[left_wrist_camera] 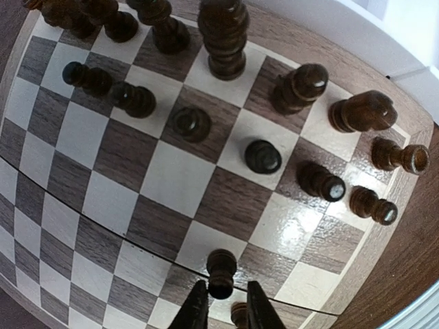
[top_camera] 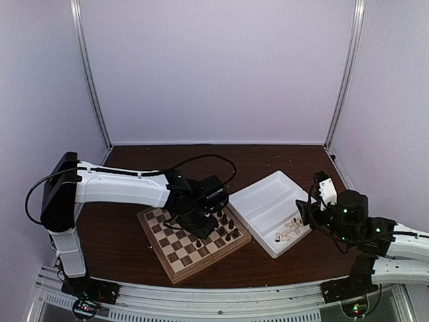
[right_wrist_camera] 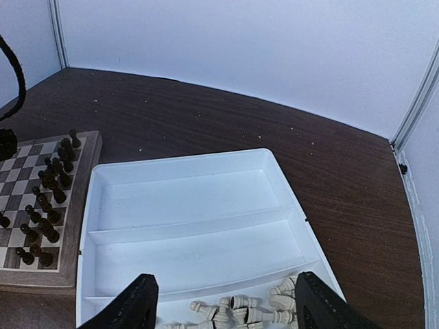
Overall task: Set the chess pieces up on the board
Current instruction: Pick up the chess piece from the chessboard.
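The dark wooden worktop (top_camera: 281,157) carries everything. The left arm (top_camera: 120,188) reaches across it over the board (top_camera: 161,238), which sits turned at an angle near the front edge. The right arm (top_camera: 402,245) hangs above the white tray (top_camera: 268,194) just beside the board's right side.

The dark chess pieces (top_camera: 228,225) crowd the two rows of the board nearest the tray. They appear to stand upright, long axes vertical, though the wrist lens bends those at the edge of its view. The cream pieces (top_camera: 289,231) lie tumbled on their sides in the tray compartment closest to the right arm, axes pointing every way.

The left pincer (left_wrist_camera: 230,312) has its fingers drawn close together around a dark pawn (left_wrist_camera: 221,271) standing alone on a square well apart from the ranks. Whether the pads actually press on it cannot be told. The right pincer (right_wrist_camera: 223,305) is spread wide with nothing between its fingers, poised over the cream heap.

These chessmen are probably very light, rigid and smooth. The turned, polished wood is likely to be slippery and to tip at a nudge. A standing piece is best taken across its narrow neck from above. A lying one is best pinched across its waist, square to its long axis, then turned base-down before it is set on the board.
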You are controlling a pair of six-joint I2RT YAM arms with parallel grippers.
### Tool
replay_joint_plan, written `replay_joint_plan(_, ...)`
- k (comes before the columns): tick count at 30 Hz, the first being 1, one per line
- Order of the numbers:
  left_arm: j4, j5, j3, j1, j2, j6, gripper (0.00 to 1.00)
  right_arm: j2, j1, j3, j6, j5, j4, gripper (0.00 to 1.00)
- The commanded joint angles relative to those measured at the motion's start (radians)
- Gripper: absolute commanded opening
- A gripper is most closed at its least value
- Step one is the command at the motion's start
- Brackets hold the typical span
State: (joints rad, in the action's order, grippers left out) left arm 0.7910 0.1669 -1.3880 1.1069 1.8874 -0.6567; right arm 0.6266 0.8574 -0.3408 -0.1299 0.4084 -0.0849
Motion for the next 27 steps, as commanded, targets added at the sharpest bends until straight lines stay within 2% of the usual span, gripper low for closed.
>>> replay_joint_plan(1,0.022,0.020,-0.027,-0.007,0.021,-0.008,0.21,-0.013,-0.003,0.009,-0.002,0.002,0.016,0.72)
replay_joint_plan(4,0.028,0.023,-0.032,-0.009,0.029,-0.007,0.26,-0.013,-0.003,0.010,-0.002,0.001,0.017,0.72)
replay_joint_plan(8,0.028,0.023,-0.031,-0.010,0.033,-0.005,0.26,-0.012,-0.004,0.010,-0.002,0.002,0.018,0.72)
replay_joint_plan(13,0.029,0.020,-0.034,-0.014,0.033,-0.002,0.17,-0.007,-0.003,0.009,-0.002,0.000,0.019,0.73)
replay_joint_plan(17,0.047,0.024,-0.048,-0.018,0.031,0.005,0.02,-0.008,-0.003,0.009,-0.002,0.000,0.019,0.73)
replay_joint_plan(22,0.068,0.025,-0.071,-0.045,0.005,0.020,0.01,-0.004,-0.004,0.008,-0.001,0.001,0.022,0.74)
replay_joint_plan(27,0.067,0.021,-0.072,-0.123,-0.037,0.057,0.01,-0.001,-0.003,0.008,0.000,0.001,0.022,0.74)
